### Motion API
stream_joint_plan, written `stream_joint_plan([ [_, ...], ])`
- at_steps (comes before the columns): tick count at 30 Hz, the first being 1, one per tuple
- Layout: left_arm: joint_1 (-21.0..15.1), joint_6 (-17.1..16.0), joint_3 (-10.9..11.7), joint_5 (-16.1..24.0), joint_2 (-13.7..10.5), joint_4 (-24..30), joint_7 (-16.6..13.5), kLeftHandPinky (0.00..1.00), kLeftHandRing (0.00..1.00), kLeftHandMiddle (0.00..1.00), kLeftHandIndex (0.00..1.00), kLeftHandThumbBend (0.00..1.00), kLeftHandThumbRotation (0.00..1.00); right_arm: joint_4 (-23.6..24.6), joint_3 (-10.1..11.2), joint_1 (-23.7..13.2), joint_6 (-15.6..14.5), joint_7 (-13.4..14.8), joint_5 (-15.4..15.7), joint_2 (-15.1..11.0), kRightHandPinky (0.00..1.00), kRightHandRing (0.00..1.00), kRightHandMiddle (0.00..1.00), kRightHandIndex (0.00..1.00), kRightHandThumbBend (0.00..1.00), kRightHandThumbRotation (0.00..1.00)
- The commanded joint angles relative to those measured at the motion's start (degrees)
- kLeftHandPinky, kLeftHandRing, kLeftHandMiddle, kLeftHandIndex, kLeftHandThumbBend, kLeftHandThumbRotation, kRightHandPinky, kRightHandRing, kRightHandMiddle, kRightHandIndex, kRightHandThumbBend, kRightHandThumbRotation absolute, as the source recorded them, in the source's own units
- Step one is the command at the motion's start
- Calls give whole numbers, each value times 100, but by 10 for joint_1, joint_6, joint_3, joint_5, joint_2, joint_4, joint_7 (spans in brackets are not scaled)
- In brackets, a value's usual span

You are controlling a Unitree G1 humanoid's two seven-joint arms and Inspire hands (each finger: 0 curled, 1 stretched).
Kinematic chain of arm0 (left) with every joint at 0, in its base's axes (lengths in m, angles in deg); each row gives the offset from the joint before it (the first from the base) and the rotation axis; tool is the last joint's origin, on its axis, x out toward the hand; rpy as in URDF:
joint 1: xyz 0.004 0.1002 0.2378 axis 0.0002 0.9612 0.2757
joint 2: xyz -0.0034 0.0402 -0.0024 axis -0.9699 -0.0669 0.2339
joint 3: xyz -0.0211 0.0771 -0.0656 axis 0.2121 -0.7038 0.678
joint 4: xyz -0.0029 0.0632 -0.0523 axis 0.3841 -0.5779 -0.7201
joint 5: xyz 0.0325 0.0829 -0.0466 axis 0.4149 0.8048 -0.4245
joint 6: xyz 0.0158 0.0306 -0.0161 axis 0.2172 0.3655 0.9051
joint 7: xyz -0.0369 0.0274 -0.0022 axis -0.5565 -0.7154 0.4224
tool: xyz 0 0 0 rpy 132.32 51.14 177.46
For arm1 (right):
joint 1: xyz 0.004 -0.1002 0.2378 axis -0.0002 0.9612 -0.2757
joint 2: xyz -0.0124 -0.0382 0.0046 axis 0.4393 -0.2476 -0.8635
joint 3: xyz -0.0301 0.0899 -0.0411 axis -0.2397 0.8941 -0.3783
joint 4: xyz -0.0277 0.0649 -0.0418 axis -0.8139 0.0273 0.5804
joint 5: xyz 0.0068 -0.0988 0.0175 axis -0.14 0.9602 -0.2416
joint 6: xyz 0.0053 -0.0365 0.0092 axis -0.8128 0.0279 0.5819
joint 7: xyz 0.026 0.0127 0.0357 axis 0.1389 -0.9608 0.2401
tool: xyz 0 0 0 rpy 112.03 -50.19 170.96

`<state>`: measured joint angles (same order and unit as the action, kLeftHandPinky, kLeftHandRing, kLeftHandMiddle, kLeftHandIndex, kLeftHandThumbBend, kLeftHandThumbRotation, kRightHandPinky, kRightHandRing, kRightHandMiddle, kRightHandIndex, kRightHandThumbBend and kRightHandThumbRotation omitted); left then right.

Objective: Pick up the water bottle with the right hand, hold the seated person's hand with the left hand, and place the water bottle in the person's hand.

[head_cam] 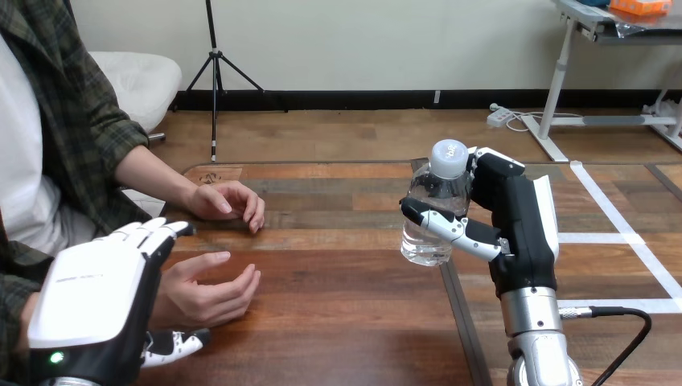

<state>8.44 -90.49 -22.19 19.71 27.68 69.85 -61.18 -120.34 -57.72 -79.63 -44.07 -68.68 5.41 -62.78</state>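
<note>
Two robot hands are over the wooden table (346,322). The right hand (519,217) is on the right side and is wrapped round the water bottle (422,245). Its thumb lies across the front of the bottle, and its fingers curl round the far side, up near the grey cap (449,158). The bottle is clear and stands straight up. I cannot tell if its bottom rests on the table or hangs just above it. It is well apart from the person, who sits at the left. The left hand (92,297) is at the near left corner, with its white back facing up. Its fingers are straight and reach out over the wrist of the person's near hand (205,293). Its thumb pokes out on the near side of that hand, so the wrist lies between the fingers and the thumb. I cannot tell if they touch it. The person's near hand is on its side, thumb up, with its fingers curled a little. The person's far hand (229,201) rests on the table, farther back.
</note>
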Motion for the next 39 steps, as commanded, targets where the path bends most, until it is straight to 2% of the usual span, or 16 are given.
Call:
stream_joint_plan([
  [1,-21,9,-4,8,-21,7,-17,77,83,84,80,94,16,34,1,-35,4,-6,-7,0,39,41,42,42,65,0],
  [6,-23,17,-7,15,-26,-8,-28,76,82,83,79,94,16,35,1,-35,3,-7,-5,-1,39,41,42,42,65,0],
  [18,-31,54,-23,23,-41,-28,-2,76,82,83,79,93,16,33,3,-37,3,-18,-12,-1,39,41,42,42,64,0],
  [25,-42,89,-37,28,-46,-38,47,76,82,83,80,91,15,26,5,-41,10,-22,-16,-2,39,41,42,42,64,0],
  [33,-59,118,-55,27,-53,-56,80,78,81,82,80,91,12,24,6,-42,9,-24,-17,-3,39,41,42,42,64,0],
  [39,-74,147,-73,41,-65,-71,119,79,81,82,80,88,12,21,6,-44,12,-28,-18,-5,39,41,42,42,64,0],
])
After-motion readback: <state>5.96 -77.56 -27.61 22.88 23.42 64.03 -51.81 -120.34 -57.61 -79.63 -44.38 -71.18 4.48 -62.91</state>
